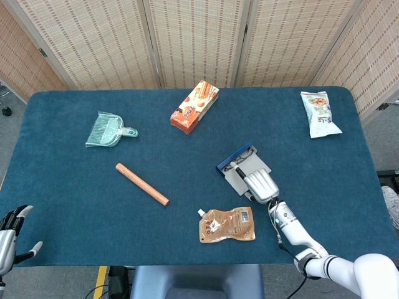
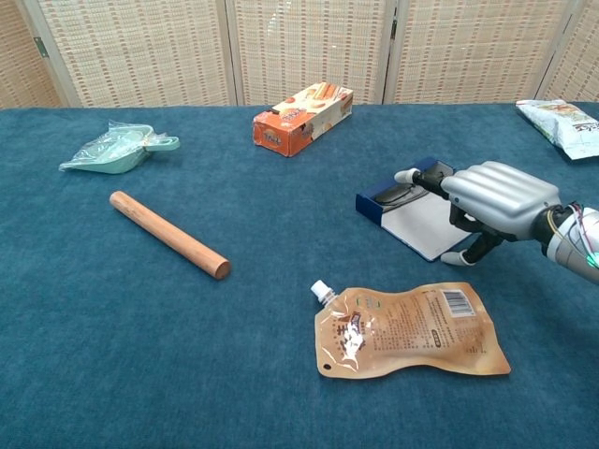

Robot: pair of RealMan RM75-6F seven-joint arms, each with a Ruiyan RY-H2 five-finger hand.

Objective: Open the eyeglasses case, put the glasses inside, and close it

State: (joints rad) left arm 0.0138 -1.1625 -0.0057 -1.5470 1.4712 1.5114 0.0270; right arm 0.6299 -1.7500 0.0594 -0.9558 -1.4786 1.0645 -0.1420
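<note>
The eyeglasses case [image 1: 235, 157] lies open right of the table's middle: a blue tray [image 2: 379, 199] with a grey lid flap [image 2: 419, 224] folded out flat toward me. Dark glasses [image 2: 404, 194] lie in the tray. My right hand [image 2: 501, 196] hovers palm down over the flap, also seen from above as the right hand [image 1: 260, 185]. Its fingers stretch toward the tray, one fingertip [image 2: 404, 175] above the tray's far end, and the thumb sits at the flap's near edge. It grips nothing I can see. My left hand [image 1: 9, 240] is at the near left corner, fingers spread, empty.
A brown spouted pouch [image 2: 412, 329] lies just in front of the right hand. A wooden rod [image 1: 141, 184] lies left of centre, an orange box [image 1: 194, 106] at the back, a green dustpan [image 1: 109, 129] far left, and a snack bag [image 1: 320, 113] at the back right.
</note>
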